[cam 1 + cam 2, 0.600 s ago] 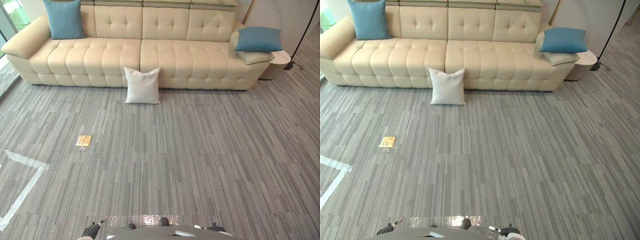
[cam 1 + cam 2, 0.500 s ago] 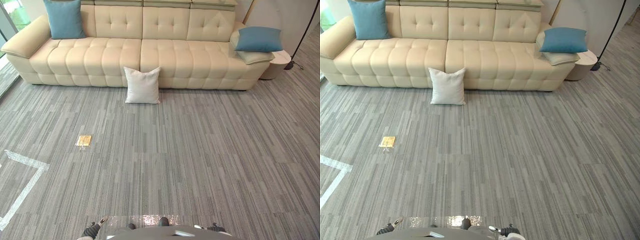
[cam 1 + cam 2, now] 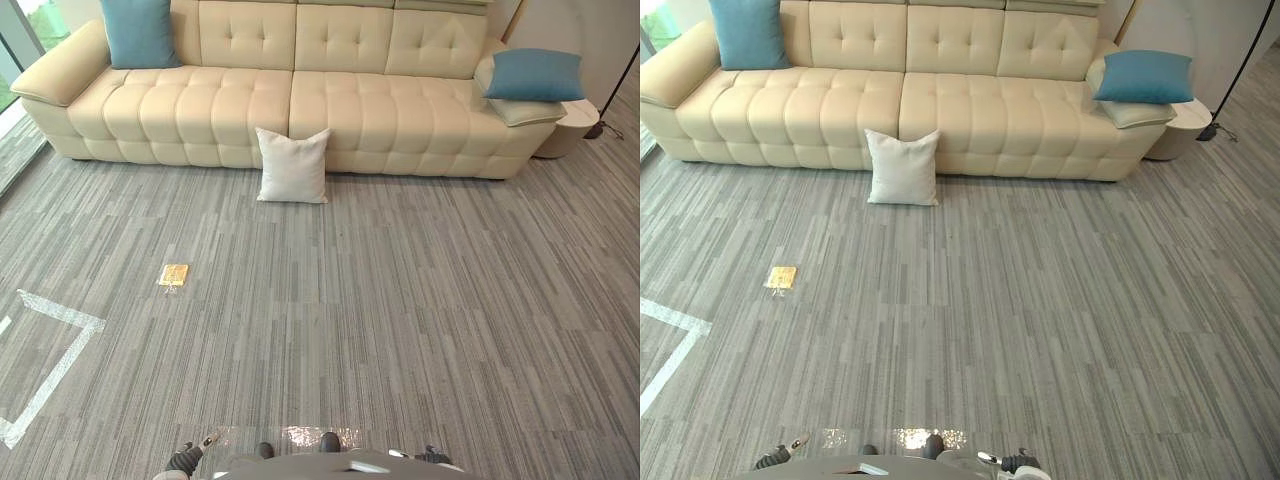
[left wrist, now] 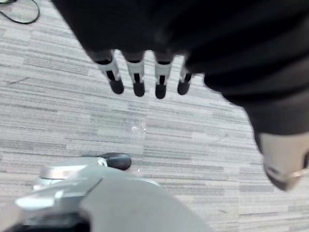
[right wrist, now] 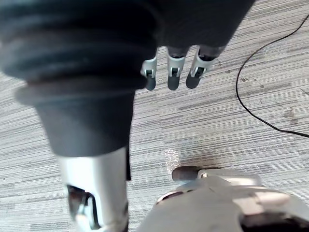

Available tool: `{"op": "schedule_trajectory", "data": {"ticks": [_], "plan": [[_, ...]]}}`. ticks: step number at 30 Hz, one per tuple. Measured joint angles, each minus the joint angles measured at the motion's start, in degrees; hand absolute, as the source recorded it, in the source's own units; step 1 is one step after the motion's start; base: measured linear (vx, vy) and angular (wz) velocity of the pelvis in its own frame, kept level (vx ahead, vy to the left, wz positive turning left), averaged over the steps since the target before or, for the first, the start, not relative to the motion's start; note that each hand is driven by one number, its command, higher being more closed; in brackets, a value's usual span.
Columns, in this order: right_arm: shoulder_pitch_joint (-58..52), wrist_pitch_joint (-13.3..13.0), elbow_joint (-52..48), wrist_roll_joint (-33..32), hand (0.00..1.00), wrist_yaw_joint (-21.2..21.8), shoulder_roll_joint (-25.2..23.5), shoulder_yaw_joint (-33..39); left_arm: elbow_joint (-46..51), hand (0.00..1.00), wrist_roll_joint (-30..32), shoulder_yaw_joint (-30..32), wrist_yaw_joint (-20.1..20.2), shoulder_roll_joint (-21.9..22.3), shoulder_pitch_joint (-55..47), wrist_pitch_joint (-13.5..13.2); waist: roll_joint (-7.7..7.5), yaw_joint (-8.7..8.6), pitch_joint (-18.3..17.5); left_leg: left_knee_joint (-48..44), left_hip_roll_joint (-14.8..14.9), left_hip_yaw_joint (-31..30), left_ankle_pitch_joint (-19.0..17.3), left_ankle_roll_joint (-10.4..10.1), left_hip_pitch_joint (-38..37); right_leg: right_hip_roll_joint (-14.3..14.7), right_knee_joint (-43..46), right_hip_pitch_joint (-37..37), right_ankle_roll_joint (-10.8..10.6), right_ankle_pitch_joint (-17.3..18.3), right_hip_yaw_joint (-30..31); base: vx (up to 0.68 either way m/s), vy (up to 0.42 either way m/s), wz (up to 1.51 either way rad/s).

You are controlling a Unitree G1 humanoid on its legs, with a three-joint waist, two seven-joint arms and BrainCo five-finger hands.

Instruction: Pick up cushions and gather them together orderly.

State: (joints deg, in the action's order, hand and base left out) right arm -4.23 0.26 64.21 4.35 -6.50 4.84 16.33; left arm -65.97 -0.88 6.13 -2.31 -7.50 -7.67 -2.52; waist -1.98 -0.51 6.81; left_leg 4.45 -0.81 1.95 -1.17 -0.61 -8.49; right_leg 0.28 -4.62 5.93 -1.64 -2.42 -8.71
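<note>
A white cushion (image 3: 292,166) stands on the carpet, leaning against the front of the cream sofa (image 3: 200,110). One blue cushion (image 3: 138,30) leans upright at the sofa's left end. Another blue cushion (image 3: 533,74) lies on the right armrest. My left hand (image 4: 140,72) hangs over bare carpet with straight fingers and holds nothing. My right hand (image 5: 171,70) also hangs with relaxed fingers, empty. Both hands are far from the cushions, low at my sides; fingertips of the left hand (image 3: 186,459) and right hand (image 3: 432,456) peek in at the lower edge of the eye views.
A small yellow tag (image 3: 173,274) lies on the grey carpet at the left. White tape lines (image 3: 55,355) mark the floor at the lower left. A round side table (image 3: 572,122) and a floor-lamp pole (image 3: 618,78) stand right of the sofa. A window (image 3: 20,40) is at the far left.
The whole picture has shifted: the sofa and cushions sit a little higher and to the right, so the camera has moved. The cushions and both hands keep their places.
</note>
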Motion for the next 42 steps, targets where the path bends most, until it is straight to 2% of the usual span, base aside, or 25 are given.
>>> {"op": "schedule_trajectory", "data": {"ticks": [18,37,42], "plan": [[-0.36,0.00,0.02,-2.91,0.00,-0.10,-0.10,0.78,-0.06,0.00,-0.03,-0.07,0.00,-0.02,0.00,0.01,0.02,-0.04,-0.01,0.00,0.09,1.00,0.12,-0.10,-0.55,0.06,-0.34,0.21,0.33,-0.46,0.77,-0.03,0.002,-0.02],[-0.66,-0.04,-0.22,-2.98,0.00,-0.12,-0.88,2.96,-0.05,0.00,-0.07,-0.03,-0.06,0.02,0.03,0.01,0.11,-0.04,0.01,0.01,0.11,1.51,0.12,-0.11,-0.36,0.09,-0.35,0.24,0.29,-0.65,1.23,-0.02,0.001,-0.01],[-0.58,-0.07,-0.40,-3.13,0.00,-0.13,-0.88,3.48,0.12,0.00,-0.34,0.07,-0.36,0.10,0.74,0.00,0.72,-0.05,0.76,0.01,0.22,0.90,-0.05,-0.56,0.68,0.00,0.81,-0.75,0.20,0.50,-0.04,-0.01,-0.006,0.08]]}}
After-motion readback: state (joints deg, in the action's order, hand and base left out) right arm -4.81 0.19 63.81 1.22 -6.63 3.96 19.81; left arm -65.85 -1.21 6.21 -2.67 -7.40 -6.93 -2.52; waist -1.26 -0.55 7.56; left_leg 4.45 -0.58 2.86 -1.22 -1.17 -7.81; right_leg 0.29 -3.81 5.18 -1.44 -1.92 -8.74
